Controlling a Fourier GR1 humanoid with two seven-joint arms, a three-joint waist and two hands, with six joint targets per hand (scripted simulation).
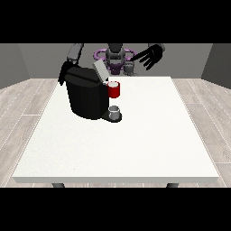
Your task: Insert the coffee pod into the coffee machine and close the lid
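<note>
a small grey thing [115, 111] sits on the black base plate at the foot of the coffee machine [85, 97], under the spout side – whether it is the coffee pod or a cup i cannot tell. just above it, at the machine's front, is a red thing at the machine [114, 90], with a pale rim on top. the machine itself is a dark, rounded block standing on the far left part of the white table [135, 149]; its lid [99, 71] is a light grey flap tilted up and back, so the top stands open.

the hand at the view's left [63, 74] is low behind the machine's far corner, mostly hidden by it – how its fingers lie i cannot tell. the hand at the view's right [151, 56] is raised above the table's far edge, well apart from the machine, its fingers spread straight and holding nothing.

behind, the robot's torso [115, 56] shows between the two arms, beyond the table's far edge
</note>
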